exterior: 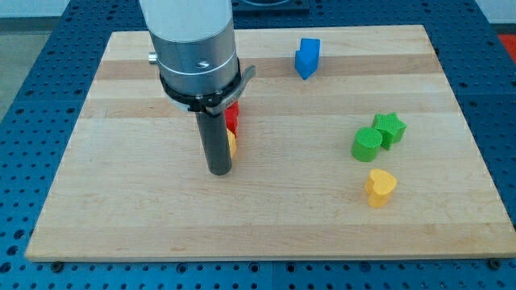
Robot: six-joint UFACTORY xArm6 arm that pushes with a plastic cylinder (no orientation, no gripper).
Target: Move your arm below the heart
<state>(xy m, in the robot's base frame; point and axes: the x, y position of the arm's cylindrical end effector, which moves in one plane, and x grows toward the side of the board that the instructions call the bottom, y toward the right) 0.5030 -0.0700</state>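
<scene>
A yellow heart block (pixel 380 187) lies at the view's lower right on the wooden board (pixel 121 209). My tip (pixel 219 170) stands at the board's middle left, far to the left of the heart and slightly above its level. Right beside the rod, partly hidden by it, are a red block (pixel 234 118) and a yellow block (pixel 232 144); the tip is just below and left of them.
A green cylinder (pixel 366 144) and a green star block (pixel 390 128) stand together just above the heart. A blue block (pixel 307 57) is at the top centre. The arm's grey body (pixel 193 48) covers the upper left.
</scene>
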